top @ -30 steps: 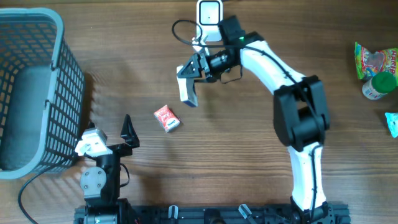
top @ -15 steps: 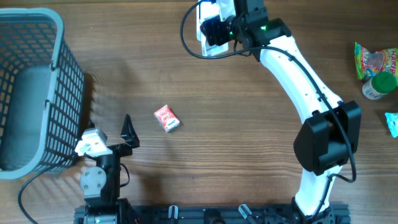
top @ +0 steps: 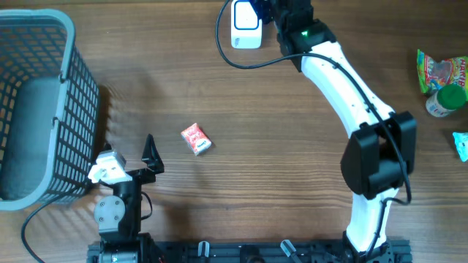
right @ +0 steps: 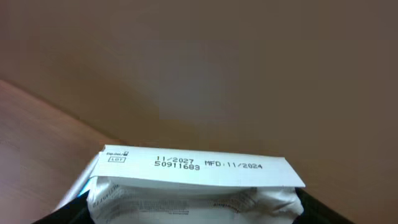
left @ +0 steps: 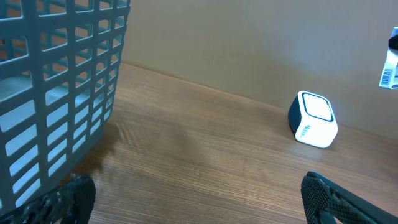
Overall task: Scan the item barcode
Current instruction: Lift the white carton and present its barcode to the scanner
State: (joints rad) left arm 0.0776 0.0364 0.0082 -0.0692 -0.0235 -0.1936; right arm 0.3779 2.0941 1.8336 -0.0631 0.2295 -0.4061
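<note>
Gripping white packet by its sides in right tool, jaws fairly wide but closing on it, sealed edge with date print facing the wrist camera. Holding it raised at the upper middle of the overhead frame, just beside the scanner. Showing the barcode label at the upper right edge of the left wrist frame, up and right of the scanner, apart from it. Probably lifting and turning it so the code meets the scanner window; scan looking not yet lined up. Resting left tool fully open at lower left, gripping nothing. Leaving red packet lying loose mid-desk. Seeing nothing inside basket at upper left. Waiting at the right edge: green packet and bottle.
</note>
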